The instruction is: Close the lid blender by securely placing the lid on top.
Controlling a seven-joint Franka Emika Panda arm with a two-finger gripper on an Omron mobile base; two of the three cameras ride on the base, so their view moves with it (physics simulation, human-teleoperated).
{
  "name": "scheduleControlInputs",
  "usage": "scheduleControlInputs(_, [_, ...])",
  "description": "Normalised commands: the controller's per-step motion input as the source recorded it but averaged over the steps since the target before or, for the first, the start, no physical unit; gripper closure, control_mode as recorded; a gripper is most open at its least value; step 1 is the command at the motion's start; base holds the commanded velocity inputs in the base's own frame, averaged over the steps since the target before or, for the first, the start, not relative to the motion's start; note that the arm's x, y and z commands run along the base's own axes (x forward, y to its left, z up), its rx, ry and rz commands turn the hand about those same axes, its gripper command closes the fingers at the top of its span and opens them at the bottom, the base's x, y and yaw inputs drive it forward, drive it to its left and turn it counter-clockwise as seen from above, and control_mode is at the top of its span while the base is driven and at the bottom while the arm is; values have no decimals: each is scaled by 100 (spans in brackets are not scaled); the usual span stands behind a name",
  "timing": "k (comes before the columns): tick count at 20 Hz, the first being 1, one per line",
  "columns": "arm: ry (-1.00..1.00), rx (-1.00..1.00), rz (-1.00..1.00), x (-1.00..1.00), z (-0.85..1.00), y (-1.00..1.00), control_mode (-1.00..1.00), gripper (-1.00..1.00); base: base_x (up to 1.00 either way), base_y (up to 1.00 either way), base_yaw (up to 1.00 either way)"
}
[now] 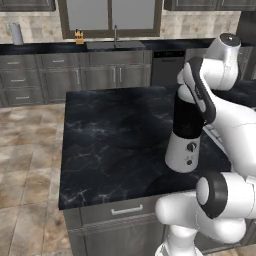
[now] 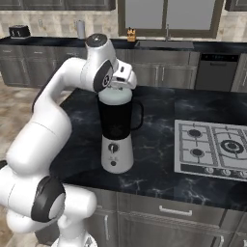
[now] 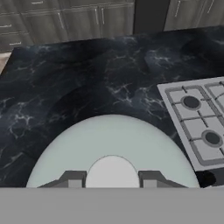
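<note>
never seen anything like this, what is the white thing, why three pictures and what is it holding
The white thing is a robot arm in a simulated kitchen. Two pictures come from cameras behind it, left and right; the third looks down from its hand. On the dark island counter stands a blender, white base with a dark jar, beside a stovetop. The gripper has a finger on each side of the knob of the pale round lid, which sits at the top of the jar. Whether it is fully seated, I cannot tell.

Bare counter (image 1: 110, 140) around blender (image 2: 116, 140)
</note>
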Motion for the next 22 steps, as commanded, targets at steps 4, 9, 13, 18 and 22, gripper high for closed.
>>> scheduleControlInputs(4, [-22, 0, 0, 0, 0, 0, -100, 100, 0, 0, 0])
scheduleControlInputs(9, [-2, 0, 0, 4, -3, -1, -100, 100, 0, 0, 0])
scheduleControlInputs(13, [19, -2, 0, 0, -1, -1, -100, 100, 0, 0, 0])
scheduleControlInputs(18, [16, -3, 0, 0, -1, -1, -100, 100, 0, 0, 0])
scheduleControlInputs(22, [4, -1, 0, -16, -33, -1, -100, 100, 0, 0, 0])
